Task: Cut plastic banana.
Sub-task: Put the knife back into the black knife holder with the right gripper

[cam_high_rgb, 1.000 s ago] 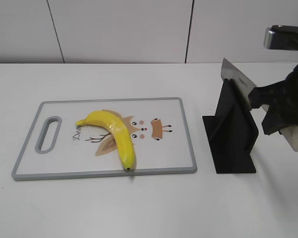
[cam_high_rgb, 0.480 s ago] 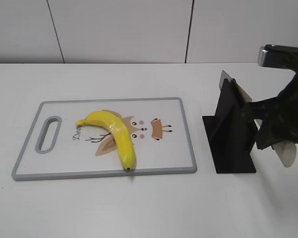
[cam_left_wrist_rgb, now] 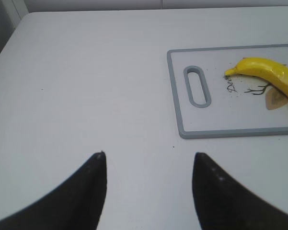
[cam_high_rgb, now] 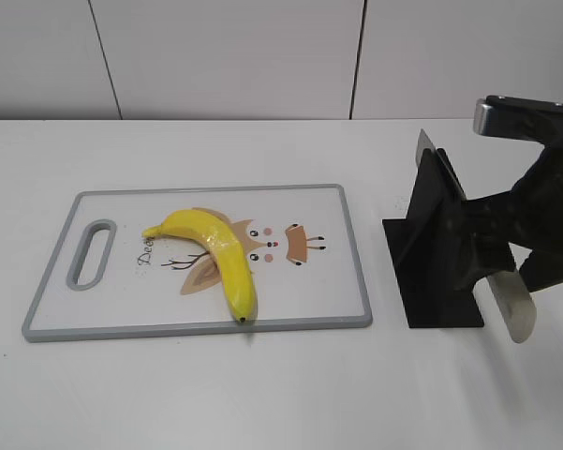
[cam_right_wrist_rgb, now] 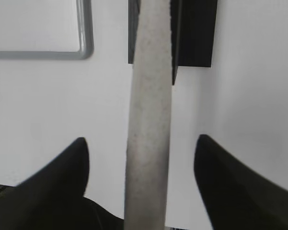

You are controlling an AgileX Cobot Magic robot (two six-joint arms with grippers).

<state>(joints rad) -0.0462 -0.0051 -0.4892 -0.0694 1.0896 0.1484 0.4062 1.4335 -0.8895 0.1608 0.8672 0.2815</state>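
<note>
The plastic banana (cam_high_rgb: 215, 248) lies whole on the grey-rimmed cutting board (cam_high_rgb: 361, 281), stem to the left; part of it shows in the left wrist view (cam_left_wrist_rgb: 268, 72). A knife rests in the black holder (cam_high_rgb: 440, 253), its blade tip (cam_high_rgb: 429, 145) sticking up behind and its pale handle (cam_high_rgb: 508, 309) pointing down to the right. My right gripper (cam_right_wrist_rgb: 141, 141) is open, its fingers on either side of the handle (cam_right_wrist_rgb: 148, 105) with a gap on both sides. My left gripper (cam_left_wrist_rgb: 148, 155) is open and empty over bare table, left of the board (cam_left_wrist_rgb: 182, 96).
The black holder stands right of the board, close to its right edge. The board's corner (cam_right_wrist_rgb: 84, 50) shows in the right wrist view. A white wall runs behind the table.
The knife has dropped lower into the holder, its blade sinking and its handle swinging down. My right arm has moved down and left with it.
</note>
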